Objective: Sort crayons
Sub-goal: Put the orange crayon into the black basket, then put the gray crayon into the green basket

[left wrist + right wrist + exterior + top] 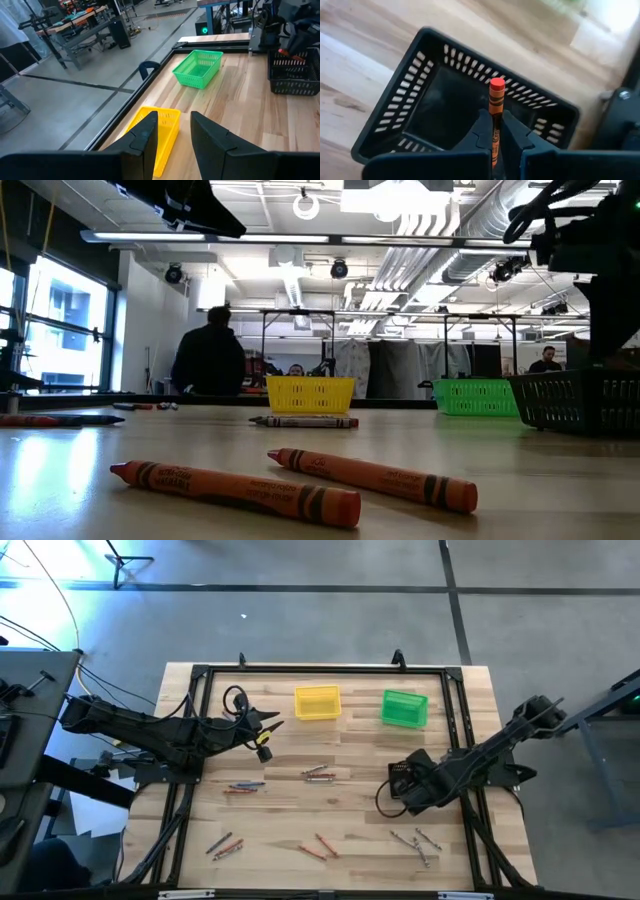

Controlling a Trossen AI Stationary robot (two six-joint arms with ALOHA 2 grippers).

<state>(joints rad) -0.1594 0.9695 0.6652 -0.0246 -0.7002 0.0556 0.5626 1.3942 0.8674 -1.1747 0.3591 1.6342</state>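
The right hand is pinching an orange-red crayon upright between its fingers, hovering directly over the black bin on the right side of the bench; the left hand is hanging with its fingers spread and nothing between them, just beside the yellow bin, with the green bin farther along; the other crayons are lying scattered across the bench, two orange-red ones sitting near the front edge
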